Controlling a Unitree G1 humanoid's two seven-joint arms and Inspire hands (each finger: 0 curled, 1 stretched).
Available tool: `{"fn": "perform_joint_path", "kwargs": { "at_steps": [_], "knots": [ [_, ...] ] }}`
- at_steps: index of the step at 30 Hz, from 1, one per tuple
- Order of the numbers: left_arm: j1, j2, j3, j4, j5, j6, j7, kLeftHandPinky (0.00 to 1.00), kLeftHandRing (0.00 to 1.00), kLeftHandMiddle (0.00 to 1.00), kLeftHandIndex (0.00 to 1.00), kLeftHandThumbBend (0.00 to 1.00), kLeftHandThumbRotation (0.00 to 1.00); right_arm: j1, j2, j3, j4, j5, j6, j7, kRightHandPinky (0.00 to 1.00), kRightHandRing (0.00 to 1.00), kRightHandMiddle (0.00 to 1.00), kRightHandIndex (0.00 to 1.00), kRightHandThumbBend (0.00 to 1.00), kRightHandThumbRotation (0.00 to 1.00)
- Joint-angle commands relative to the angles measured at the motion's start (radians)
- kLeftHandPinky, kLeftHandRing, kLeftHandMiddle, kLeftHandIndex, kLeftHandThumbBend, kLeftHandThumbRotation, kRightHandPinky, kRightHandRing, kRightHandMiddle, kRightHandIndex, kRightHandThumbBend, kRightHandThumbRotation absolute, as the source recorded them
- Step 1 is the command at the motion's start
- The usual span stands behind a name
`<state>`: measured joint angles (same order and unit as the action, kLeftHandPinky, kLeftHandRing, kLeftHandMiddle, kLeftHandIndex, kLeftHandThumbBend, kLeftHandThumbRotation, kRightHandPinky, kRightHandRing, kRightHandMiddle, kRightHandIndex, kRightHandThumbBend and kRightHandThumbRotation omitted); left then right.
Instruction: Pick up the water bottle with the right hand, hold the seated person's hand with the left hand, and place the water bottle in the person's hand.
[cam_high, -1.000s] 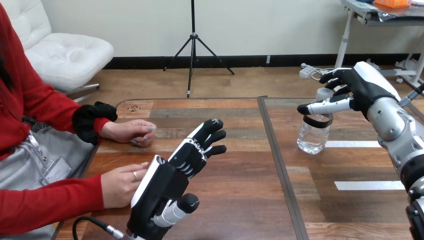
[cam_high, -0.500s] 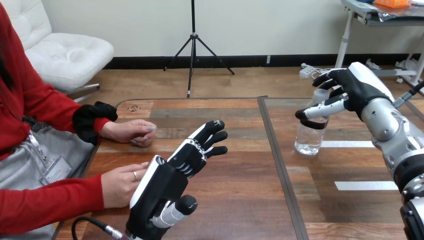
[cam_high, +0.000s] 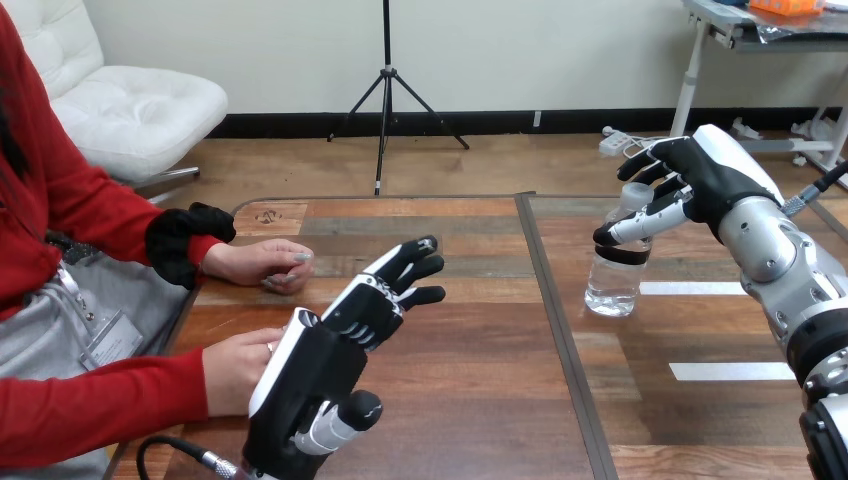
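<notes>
Bottle (cam_high: 615, 272), ringed near its top by the right hand's open fingers, has shifted leftward over the desk's (cam_high: 480, 400) far right side; the left hand (cam_high: 315, 375) stays loose-fingered beside the person's hand (cam_high: 232, 372), not yet clasping.

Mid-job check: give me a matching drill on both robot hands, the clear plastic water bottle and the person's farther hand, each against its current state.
Things:
1. left hand
2. right hand
3. clear plastic water bottle
4. person's farther hand

States:
A. upright, at the view's right
B. loosely closed on the wooden table, apart from both robot hands
C. fingers and thumb round the bottle's top
D. open, beside the person's nearer hand

Pairs: 1-D, 2-C, 3-A, 4-B.
</notes>
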<state>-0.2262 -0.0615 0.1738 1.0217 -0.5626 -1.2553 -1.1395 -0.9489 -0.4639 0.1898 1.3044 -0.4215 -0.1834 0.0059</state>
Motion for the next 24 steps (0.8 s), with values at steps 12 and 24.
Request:
{"fn": "perform_joint_path", "kwargs": {
  "at_steps": [12,24],
  "knots": [
    [-0.012,-0.046,0.004,-0.039,-0.04,-0.019,-0.028,0.8,0.89,0.91,0.86,0.97,0.8,-0.018,0.009,-0.039,-0.002,0.051,-0.038,-0.027,0.37,0.44,0.52,0.57,0.87,0.0],
    [-0.012,-0.049,0.006,-0.045,-0.052,-0.007,-0.044,0.8,0.89,0.91,0.86,0.96,0.79,0.0,0.012,-0.05,-0.019,0.058,-0.055,-0.039,0.3,0.37,0.47,0.52,0.83,0.0]
  ]
}}
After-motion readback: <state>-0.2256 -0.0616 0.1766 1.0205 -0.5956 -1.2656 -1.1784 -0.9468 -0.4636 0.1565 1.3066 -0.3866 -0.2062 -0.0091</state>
